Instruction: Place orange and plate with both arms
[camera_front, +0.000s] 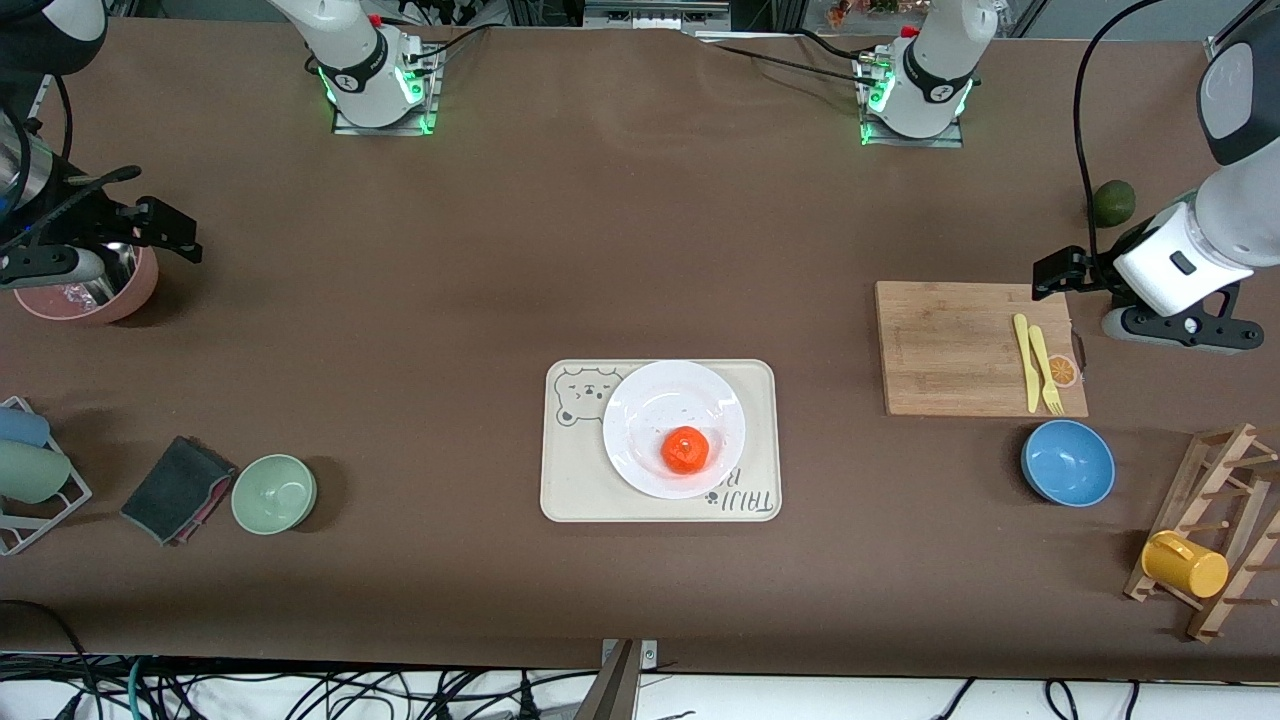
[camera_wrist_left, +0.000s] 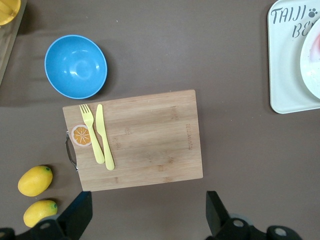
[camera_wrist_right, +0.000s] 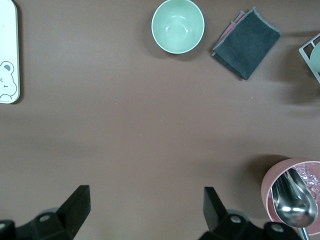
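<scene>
Front view: nearest the camera stands a wooden rack (camera_front: 1210, 530) carrying a yellow cup (camera_front: 1183, 565), at the left arm's end of the table. The orange (camera_front: 686, 449) rests on the plate (camera_front: 640, 400), which sits on the bear-printed tray (camera_front: 570, 480) at mid-table, well apart from both grippers. The left gripper (camera_front: 1050, 272) hangs over the edge of the cutting board (camera_front: 950, 345). The right gripper (camera_front: 165, 232) hangs over the pink container (camera_front: 125, 298). Neither holds anything.

Left wrist view: fingers (camera_wrist_left: 77, 215) stand wide apart, empty. Below them lie the cutting board with yellow fork (camera_wrist_left: 90, 131) and knife (camera_wrist_left: 104, 135), the blue bowl (camera_wrist_left: 76, 66), two lemons (camera_wrist_left: 35, 180); a corner of the tray and plate rim shows.

Right wrist view: fingers (camera_wrist_right: 75, 207) wide apart, empty, above bare tabletop (camera_wrist_right: 125, 140). The pink container with a metal scoop (camera_wrist_right: 295, 202) lies just beside one finger; green bowl (camera_wrist_right: 178, 26) and dark cloth (camera_wrist_right: 246, 41) well apart
</scene>
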